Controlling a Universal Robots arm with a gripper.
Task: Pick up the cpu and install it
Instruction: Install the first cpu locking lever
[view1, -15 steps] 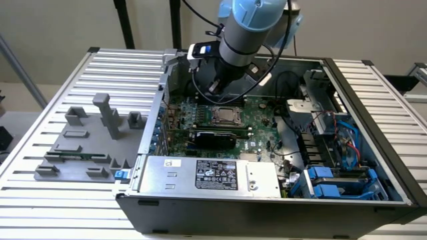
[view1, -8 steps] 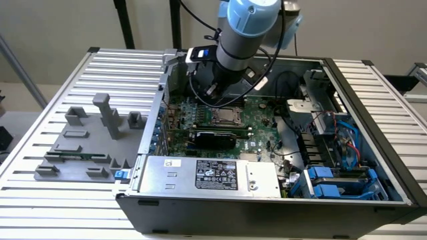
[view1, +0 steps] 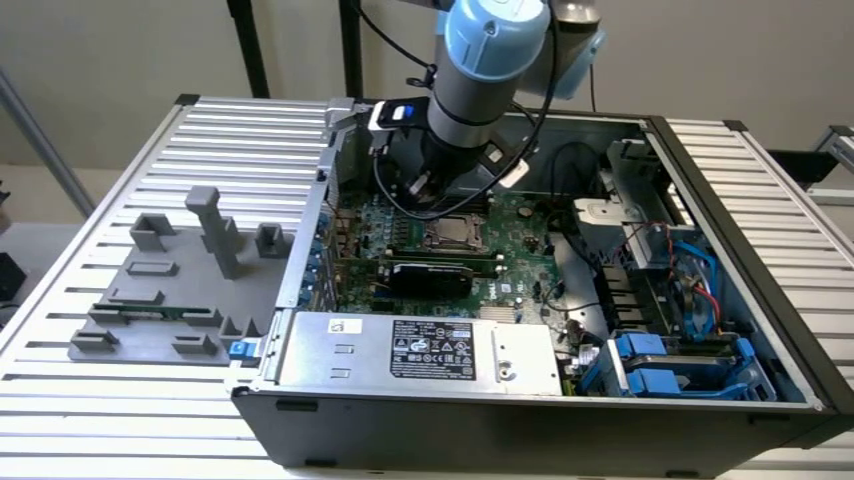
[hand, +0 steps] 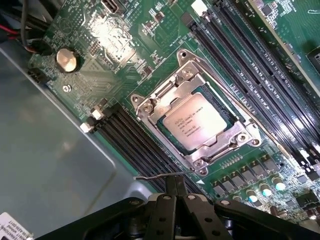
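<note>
- Slatted metal worktop (view1: 80, 400) carries an open computer case (view1: 534, 430) in the middle of the exterior view, with grey fixture blocks (view1: 187, 290) at the exterior view's left.
- Inside the case, the cpu (hand: 195, 122) lies in the socket frame (hand: 150, 102) on the green board, apparently flat and square.
- The tool (hand: 176, 186) hangs just over the board with its tips pressed together, pinching nothing, near a thin lever wire (hand: 160, 176) and the black memory slots (hand: 135, 145).
- Risk: a low sideways move could snag the wire or scrape the slots.
- Risk: if the chip sits slightly crooked, which I cannot tell, pressure on it would bend contacts underneath.
- Risk: the black cables (view1: 400, 190) looped beside the wrist could catch on the case wall and drag the arm off line.
</note>
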